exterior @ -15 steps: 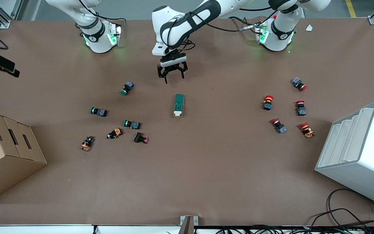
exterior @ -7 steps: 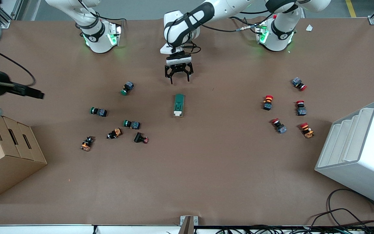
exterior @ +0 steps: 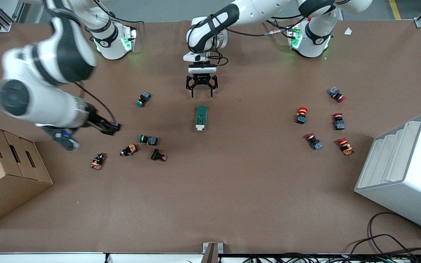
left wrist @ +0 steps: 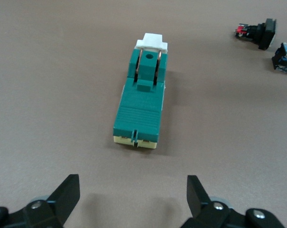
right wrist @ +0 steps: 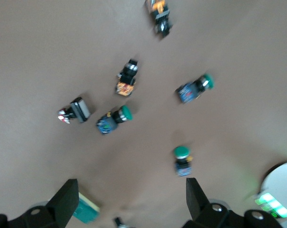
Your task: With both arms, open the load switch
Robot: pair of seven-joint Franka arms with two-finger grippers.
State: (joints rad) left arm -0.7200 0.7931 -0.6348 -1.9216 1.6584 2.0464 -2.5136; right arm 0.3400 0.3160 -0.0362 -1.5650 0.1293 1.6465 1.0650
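Observation:
The load switch (exterior: 201,117) lies flat at mid-table, a dark-green block whose white tab (left wrist: 152,42) points toward the front camera. My left gripper (exterior: 201,89) hangs open over the bare table just off the switch's green end. Its fingers (left wrist: 71,186) are spread wider than the switch (left wrist: 142,102) and hold nothing. My right gripper (right wrist: 129,190) is open and empty, high over the green push-buttons, with a corner of the switch (right wrist: 86,211) beside one finger. The right arm (exterior: 46,87) shows blurred toward its own end of the table.
Green and orange push-buttons (exterior: 148,139) are scattered toward the right arm's end. Red ones (exterior: 318,120) lie toward the left arm's end. A cardboard box (exterior: 9,171) and a white stepped bin (exterior: 404,168) flank the table. Cables (exterior: 386,237) trail at the front edge.
The right arm has swung in from the table's edge to above the green push-buttons. The left gripper has moved closer to the switch and squared up with its green end.

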